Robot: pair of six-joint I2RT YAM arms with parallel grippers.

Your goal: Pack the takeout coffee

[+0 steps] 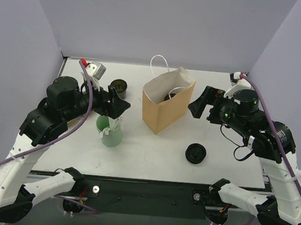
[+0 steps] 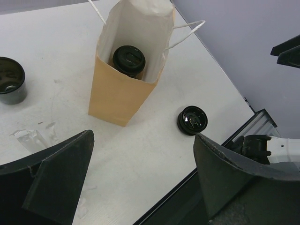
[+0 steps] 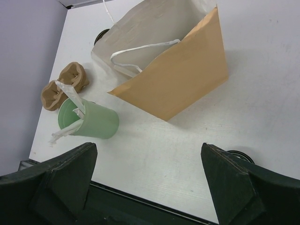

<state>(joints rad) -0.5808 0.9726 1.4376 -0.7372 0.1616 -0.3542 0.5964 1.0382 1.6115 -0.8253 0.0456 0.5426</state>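
Observation:
The takeout coffee [image 2: 129,60], a small black cup seen from above, stands inside the open brown paper bag [image 1: 163,111] at mid-table; it also shows in the bag's mouth [image 1: 171,97]. My left gripper [image 1: 124,104] hovers left of the bag, above the table, open with nothing between its fingers [image 2: 143,136]. My right gripper [image 1: 195,104] hovers right of the bag, also open and empty [image 3: 149,146]. The right wrist view shows the bag [image 3: 178,79] from its side, so the coffee is hidden there.
A second black cup [image 1: 119,85] stands back left of the bag. A green cup [image 1: 109,131] holding white strips stands under my left gripper. A flat black lid [image 1: 196,153] lies front right. Brown cardboard pieces [image 3: 65,84] lie beyond the green cup.

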